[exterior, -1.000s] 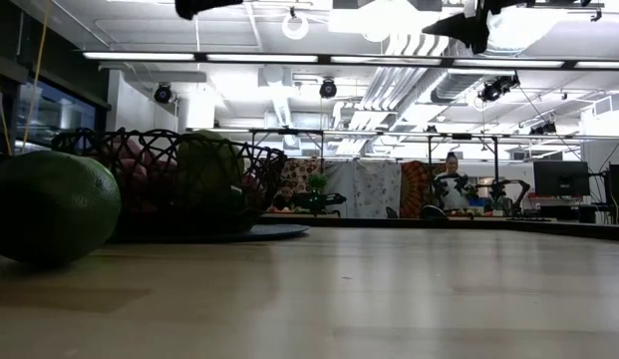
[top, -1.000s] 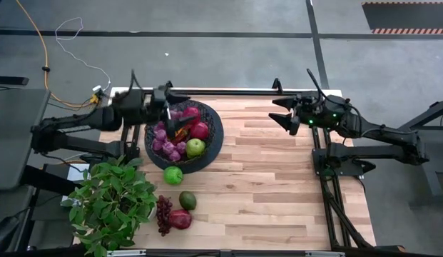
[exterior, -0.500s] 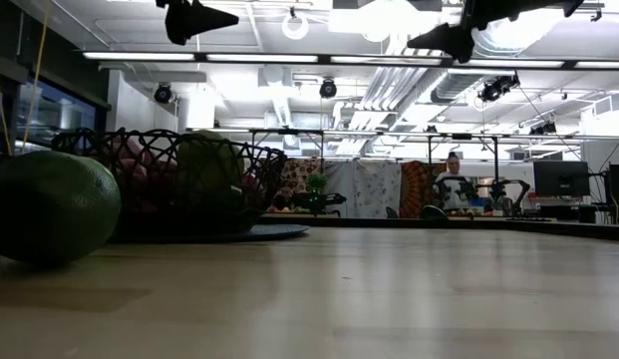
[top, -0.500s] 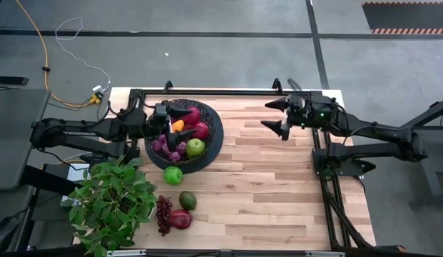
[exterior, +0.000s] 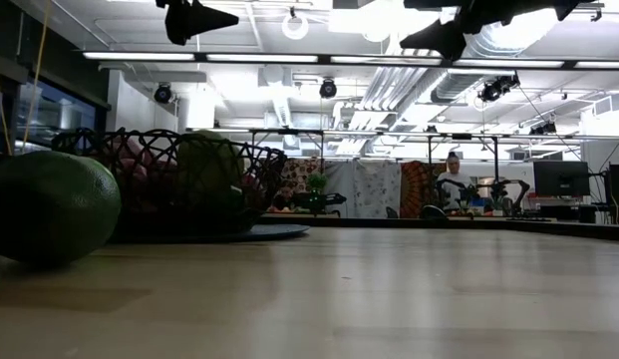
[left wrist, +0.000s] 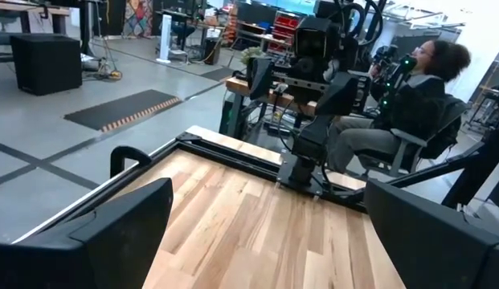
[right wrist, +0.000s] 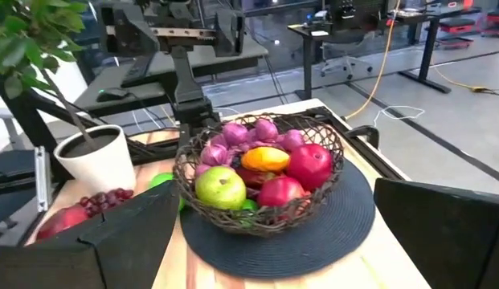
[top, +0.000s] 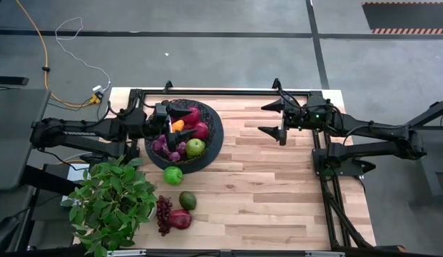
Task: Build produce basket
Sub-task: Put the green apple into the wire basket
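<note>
The black wire basket (top: 216, 137) stands on a dark round mat at the table's far left. It holds purple onions (right wrist: 233, 133), an orange pepper (right wrist: 265, 158), red pomegranates (right wrist: 310, 165) and a green apple (right wrist: 219, 186). My left gripper (top: 180, 121) hangs open and empty above the basket's left part. My right gripper (top: 264, 118) is open and empty in the air, to the right of the basket and facing it. A green apple (top: 172, 175), an avocado (top: 187, 200), dark red grapes (top: 164, 213) and a pomegranate (top: 180, 219) lie on the table nearer the front edge.
A leafy potted plant (top: 114, 203) stands at the near left corner, beside the loose fruit. Black frame rails run along the table's far edge (top: 228, 91) and right side. Bare wood lies between the basket and my right arm. A person sits beyond the table's right side (left wrist: 410, 96).
My left gripper has moved a little toward the table's front edge and come lower over the basket, then stayed still. My right gripper has gone toward the basket and turned, staying open.
</note>
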{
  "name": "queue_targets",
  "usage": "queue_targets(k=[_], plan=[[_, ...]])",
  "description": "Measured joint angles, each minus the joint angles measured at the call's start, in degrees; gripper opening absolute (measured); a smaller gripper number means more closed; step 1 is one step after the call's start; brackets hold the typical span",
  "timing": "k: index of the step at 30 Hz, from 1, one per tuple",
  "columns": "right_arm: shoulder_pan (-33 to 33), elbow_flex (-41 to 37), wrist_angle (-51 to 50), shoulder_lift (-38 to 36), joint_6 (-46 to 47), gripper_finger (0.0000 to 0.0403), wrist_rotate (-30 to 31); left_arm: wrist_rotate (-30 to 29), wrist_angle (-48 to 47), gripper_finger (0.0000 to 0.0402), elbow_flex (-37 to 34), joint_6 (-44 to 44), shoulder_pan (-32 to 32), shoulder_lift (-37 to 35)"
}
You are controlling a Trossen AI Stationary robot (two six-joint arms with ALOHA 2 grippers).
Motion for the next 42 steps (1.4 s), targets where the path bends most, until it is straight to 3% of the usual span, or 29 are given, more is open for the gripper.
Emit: queue_targets(k=[5, 11, 16, 20, 26, 32, 42], plan=[[0.0, 0.0, -0.3, 0.0, 1.8, 0.0397, -0.1, 0.7, -7.0, 0.04, 3.4, -7.8, 0.0, 1.1], [0.0, 0.0, -1.4, 0.0, 3.5, 0.0397, -0.1, 0.5, -35.9, 0.04, 15.7, -25.4, -3.3, 7.3], [0.0, 0.0, -2.6, 0.0, 4.8, 0.0397, -0.1, 2.3, -57.9, 0.04, 23.0, -45.5, -10.8, 13.8], [0.0, 0.0, -3.0, 0.0, 5.1, 0.0397, -0.1, 4.7, -65.1, 0.04, 23.7, -62.5, -19.3, 18.1], [0.0, 0.0, -3.3, 0.0, 6.4, 0.0397, 0.0, 5.9, -66.6, 0.04, 23.7, -79.2, -30.5, 25.7], [0.0, 0.0, -3.5, 0.0, 6.2, 0.0397, 0.0, 6.7, -69.0, 0.04, 23.7, -82.2, -33.4, 33.8], [0.0, 0.0, -3.5, 0.0, 6.0, 0.0397, 0.0, 5.1, -69.3, 0.04, 23.7, -78.0, -29.2, 39.4]])
